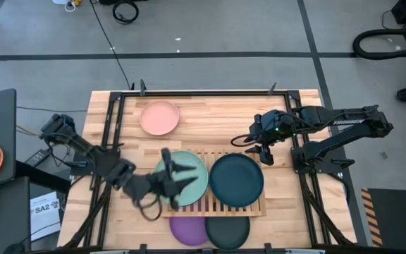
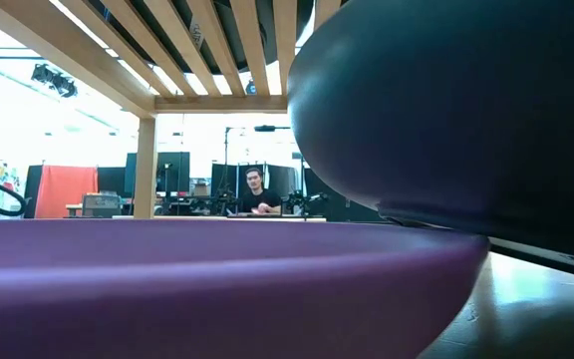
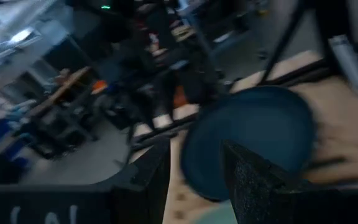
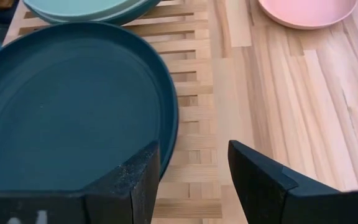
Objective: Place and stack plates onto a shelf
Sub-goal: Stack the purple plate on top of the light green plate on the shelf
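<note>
The slatted wooden shelf stands at the table's near middle. A mint green plate lies on its left half and a dark teal plate on its right half. My left gripper is open over the mint plate's near-left part, and its wrist view shows the teal plate. My right gripper is open, just beyond the teal plate's far-right rim. A salmon pink plate lies on the tabletop at the far left. A purple plate and a black plate lie side by side at the near edge, partly under the shelf. No pale blue-white plate shows.
The low view looks from under the shelf slats, past the purple plate and the black plate. A person sits far off in the room. Bare tabletop lies beyond the shelf. A black frame runs along the table edges.
</note>
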